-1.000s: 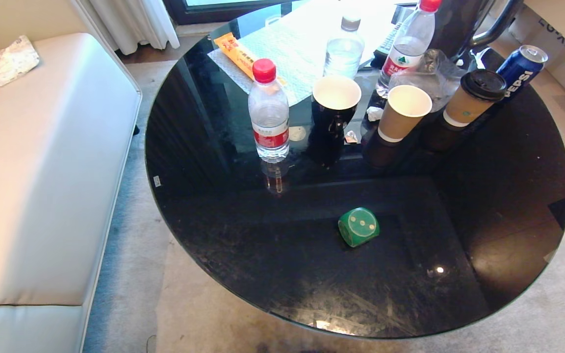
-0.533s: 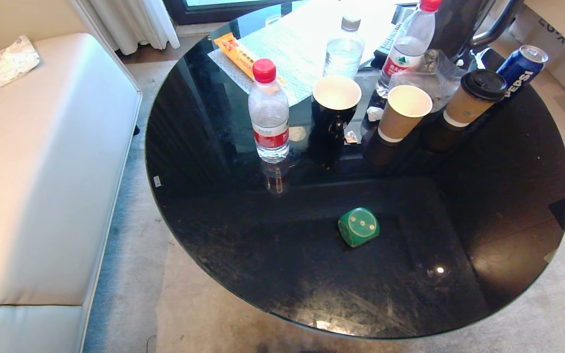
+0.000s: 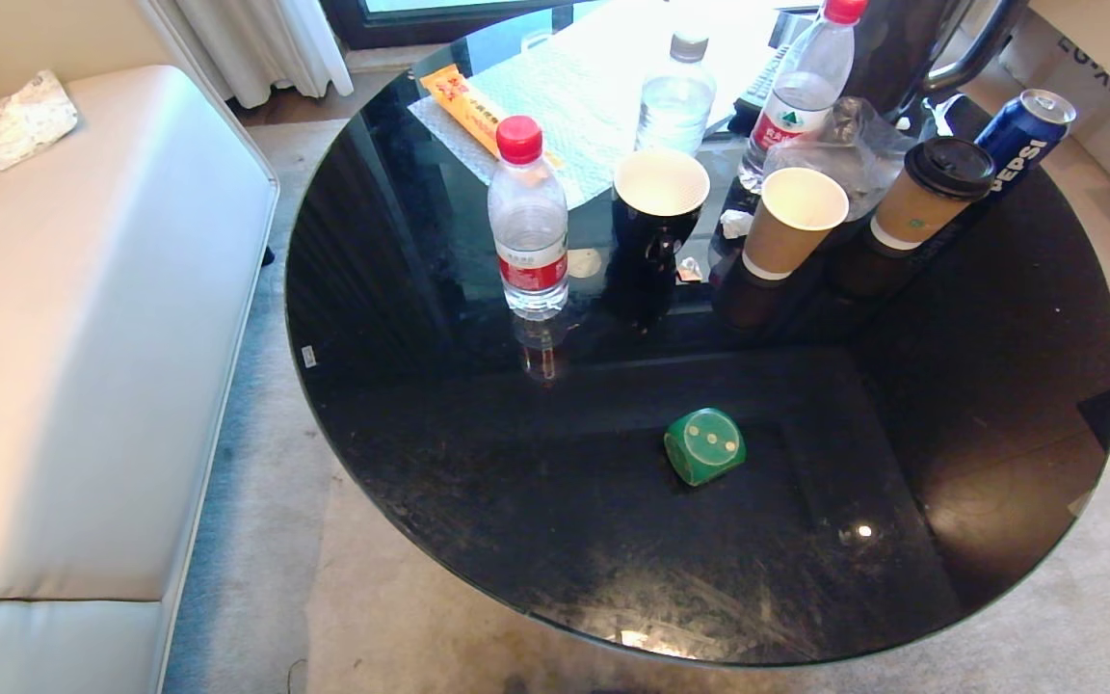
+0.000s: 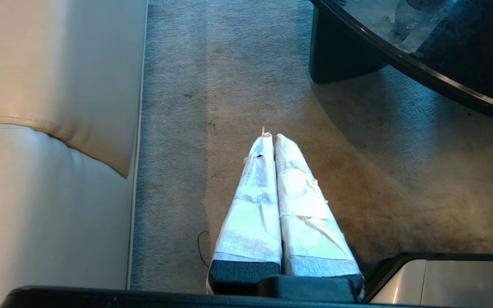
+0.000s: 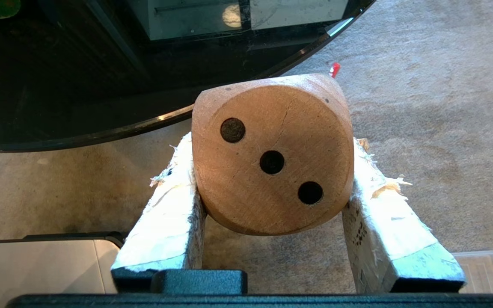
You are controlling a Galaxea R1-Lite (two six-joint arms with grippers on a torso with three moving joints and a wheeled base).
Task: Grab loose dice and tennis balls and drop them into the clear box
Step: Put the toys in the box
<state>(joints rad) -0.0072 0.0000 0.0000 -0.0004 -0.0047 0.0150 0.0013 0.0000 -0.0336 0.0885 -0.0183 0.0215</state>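
1. Grip first: the right claw (image 5: 272, 171) is clamped on the beige die (image 5: 272, 156), one padded finger (image 5: 167, 214) on each flat side, the three-pip face toward the wrist camera. Squeezing opposite flats probably keeps the rounded cube from rolling out during the carry.
2. Beneath that claw lies carpet (image 5: 422, 107), with the table (image 5: 79, 107) edge just beyond its tips, so the die hangs clear of the glass.
3. A translucent corner (image 5: 482, 269) shows beside one finger's base; whether it is the clear box or its lid cannot be told.
4. The green die (image 3: 704, 445) sits on the table, well apart from both claws.
5. The left claw (image 4: 271, 137) hangs over carpet beside the sofa (image 4: 49, 85), fingers together, holding nothing, apparently parked.
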